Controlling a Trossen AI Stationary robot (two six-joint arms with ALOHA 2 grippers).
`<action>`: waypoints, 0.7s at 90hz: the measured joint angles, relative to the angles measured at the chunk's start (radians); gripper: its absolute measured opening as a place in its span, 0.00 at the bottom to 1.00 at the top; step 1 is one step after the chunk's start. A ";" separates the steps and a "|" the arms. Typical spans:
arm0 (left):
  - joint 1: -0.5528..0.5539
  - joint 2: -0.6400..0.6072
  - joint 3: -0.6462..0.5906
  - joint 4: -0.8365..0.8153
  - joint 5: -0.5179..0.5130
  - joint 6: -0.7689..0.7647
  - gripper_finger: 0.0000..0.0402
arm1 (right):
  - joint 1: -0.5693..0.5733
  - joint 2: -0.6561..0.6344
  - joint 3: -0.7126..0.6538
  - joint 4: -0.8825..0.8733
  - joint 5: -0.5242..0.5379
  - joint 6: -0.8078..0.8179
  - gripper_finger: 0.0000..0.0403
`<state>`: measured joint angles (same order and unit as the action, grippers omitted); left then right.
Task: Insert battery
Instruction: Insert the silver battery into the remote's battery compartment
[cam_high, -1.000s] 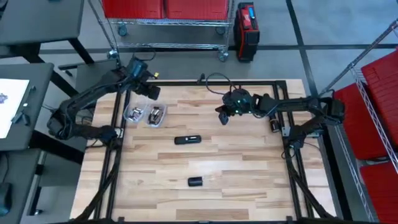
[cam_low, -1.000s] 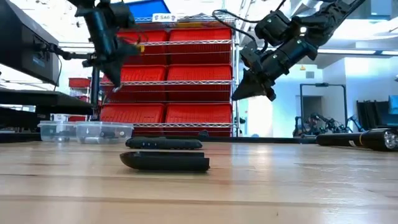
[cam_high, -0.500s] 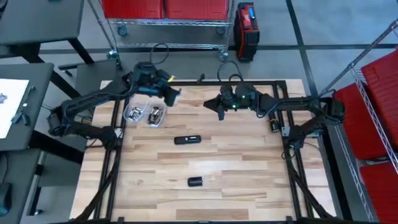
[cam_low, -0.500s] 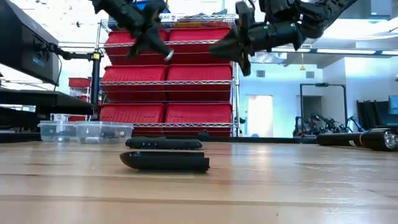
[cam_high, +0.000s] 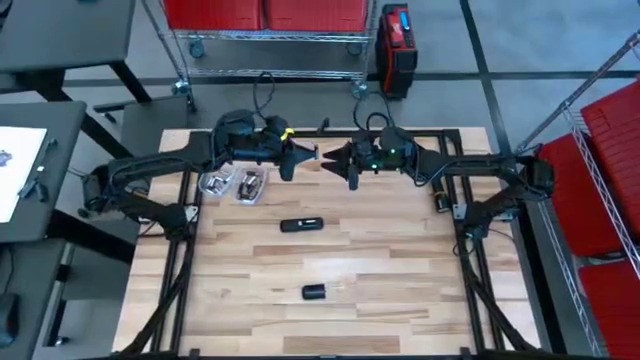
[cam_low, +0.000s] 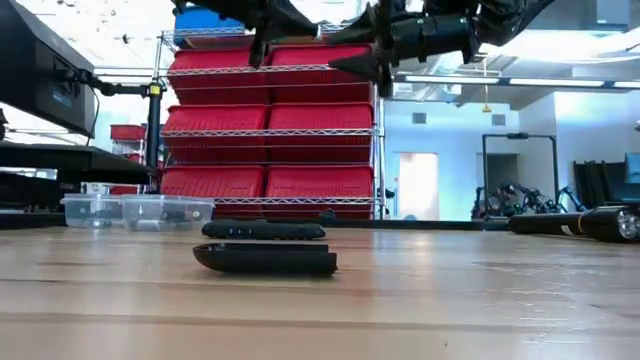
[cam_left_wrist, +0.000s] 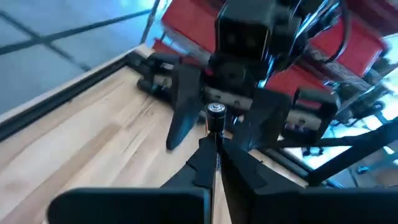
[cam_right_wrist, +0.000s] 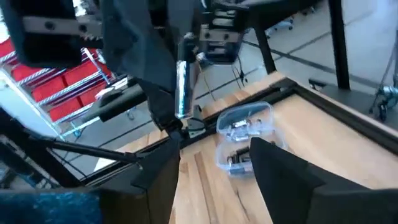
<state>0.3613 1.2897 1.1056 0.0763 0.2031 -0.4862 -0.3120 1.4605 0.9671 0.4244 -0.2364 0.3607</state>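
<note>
Battery (cam_left_wrist: 216, 116): pinched in left gripper (cam_high: 303, 158), held high above the table's (cam_high: 400, 260) far edge, tip to tip with right gripper (cam_high: 332, 161), whose fingers spread wide. Below: two clear bins (cam_high: 233, 184), black remote (cam_high: 301, 224), its cover (cam_high: 315, 292). Bin contents indistinct.

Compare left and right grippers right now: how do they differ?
Left gripper is shut on a battery; right gripper is open, fingers spread either side of it. Left reaches in from the containers side, right from the opposite side. Both hang high above the table, tip to tip.
</note>
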 joint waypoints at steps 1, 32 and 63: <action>-0.001 0.001 0.000 -0.003 0.000 -0.002 0.00 | 0.002 0.000 0.003 0.001 0.000 -0.003 0.44; -0.026 0.009 -0.001 0.008 -0.003 -0.008 0.00 | 0.023 0.000 0.035 -0.014 0.000 -0.029 0.39; -0.048 0.027 -0.001 0.058 -0.005 -0.010 0.00 | 0.024 0.000 0.035 -0.013 0.001 -0.032 0.32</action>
<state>0.3130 1.3165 1.1042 0.1339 0.1986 -0.4961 -0.2877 1.4609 1.0023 0.4115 -0.2357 0.3283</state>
